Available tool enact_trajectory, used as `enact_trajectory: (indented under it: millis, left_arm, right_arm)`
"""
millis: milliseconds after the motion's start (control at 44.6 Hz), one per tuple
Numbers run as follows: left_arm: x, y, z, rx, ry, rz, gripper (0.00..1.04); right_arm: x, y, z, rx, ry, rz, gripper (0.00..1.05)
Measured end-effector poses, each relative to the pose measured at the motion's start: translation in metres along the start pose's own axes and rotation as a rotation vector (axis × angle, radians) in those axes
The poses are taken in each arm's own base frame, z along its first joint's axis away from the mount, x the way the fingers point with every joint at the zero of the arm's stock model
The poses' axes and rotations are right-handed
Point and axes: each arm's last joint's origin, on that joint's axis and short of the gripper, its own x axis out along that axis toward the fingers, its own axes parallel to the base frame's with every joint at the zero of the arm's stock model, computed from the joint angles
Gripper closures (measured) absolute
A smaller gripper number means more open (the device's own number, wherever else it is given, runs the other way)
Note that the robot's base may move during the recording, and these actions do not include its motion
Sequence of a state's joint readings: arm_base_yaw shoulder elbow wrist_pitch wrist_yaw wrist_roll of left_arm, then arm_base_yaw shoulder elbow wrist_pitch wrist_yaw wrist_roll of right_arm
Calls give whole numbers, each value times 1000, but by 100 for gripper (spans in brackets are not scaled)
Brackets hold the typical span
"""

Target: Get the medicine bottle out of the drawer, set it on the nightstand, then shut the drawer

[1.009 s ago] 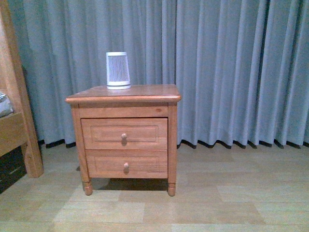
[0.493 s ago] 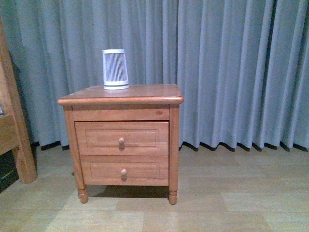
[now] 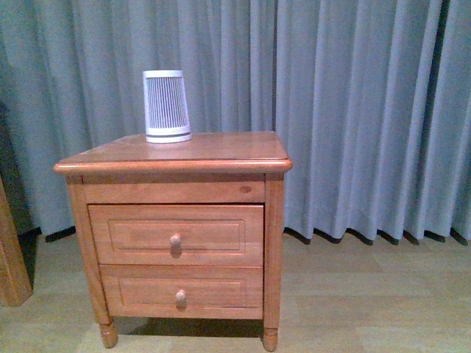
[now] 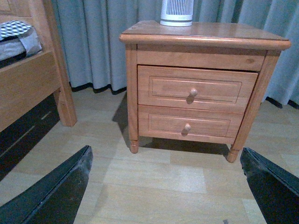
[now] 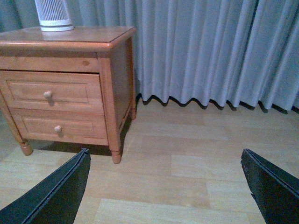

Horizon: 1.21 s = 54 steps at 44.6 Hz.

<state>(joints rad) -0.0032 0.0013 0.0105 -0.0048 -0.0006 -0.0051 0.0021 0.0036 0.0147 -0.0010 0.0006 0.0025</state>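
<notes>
Nightstand [image 3: 221, 151] sits nearer, larger than before. Drawer [image 3: 132, 235] shut: orange-brown, panelled, round knob [image 3: 175, 240]. Left tool [image 4: 164, 150], right tool [image 5: 165, 151]: both spread open.

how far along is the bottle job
Nothing looks done yet. The drawer looks shut and no bottle shows; only a white slatted device stands on the nightstand. In hand: nothing, since the left gripper and right gripper are open, empty and short of the nightstand. Left to do: open the drawer, take out the bottle, set it on top, close the drawer.
</notes>
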Motion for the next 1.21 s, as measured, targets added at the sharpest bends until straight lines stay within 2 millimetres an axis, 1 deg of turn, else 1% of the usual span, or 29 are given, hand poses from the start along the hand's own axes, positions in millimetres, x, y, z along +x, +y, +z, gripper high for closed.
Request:
enact_trajectory:
  millis: [291, 336, 426, 493, 583, 672, 695, 740, 897, 919, 986, 1054, 1098, 1210]
  left_arm:
    - [0, 0, 0, 0, 0, 0, 7]
    - [1, 0, -2, -36, 43, -28, 7]
    - [10, 1, -4, -92, 98, -43, 7]
    - [18, 2, -3, -109, 102, -42, 7]
    - [45, 2, 7, -111, 72, -43, 7]
    - [84, -2, 17, -85, 42, -52, 7]
    - [91, -3, 17, -82, 42, -56, 7]
    - [114, -6, 16, -71, 50, -58, 7]
    - [189, -22, 0, -41, 91, -48, 7]
    - [197, -24, -2, -39, 94, -49, 7]
    - [227, -33, -11, -31, 86, -49, 7]
    - [245, -41, -17, -24, 82, -57, 7]
    - [253, -46, -21, -19, 82, -62, 7]
    - [281, -63, -40, 6, 99, -89, 7]
  right_arm:
    - [0, 0, 0, 0, 0, 1, 7]
    - [0, 0, 0, 0, 1, 0, 7]
    - [0, 0, 0, 0, 0, 2, 7]
    - [0, 0, 0, 0, 0, 1, 7]
    - [0, 0, 0, 0, 0, 1, 7]
    - [0, 0, 0, 0, 0, 1, 7]
    - [0, 0, 0, 0, 0, 1, 7]
    - [0, 0, 0, 0, 0, 1, 7]
    - [0, 0, 0, 0, 0, 1, 7]
    - [0, 0, 0, 0, 0, 1, 7]
    - [0, 0, 0, 0, 0, 1, 7]
    - [0, 0, 0, 0, 0, 1, 7]
    - [0, 0, 0, 0, 0, 1, 7]
    - [0, 0, 0, 0, 0, 1, 7]
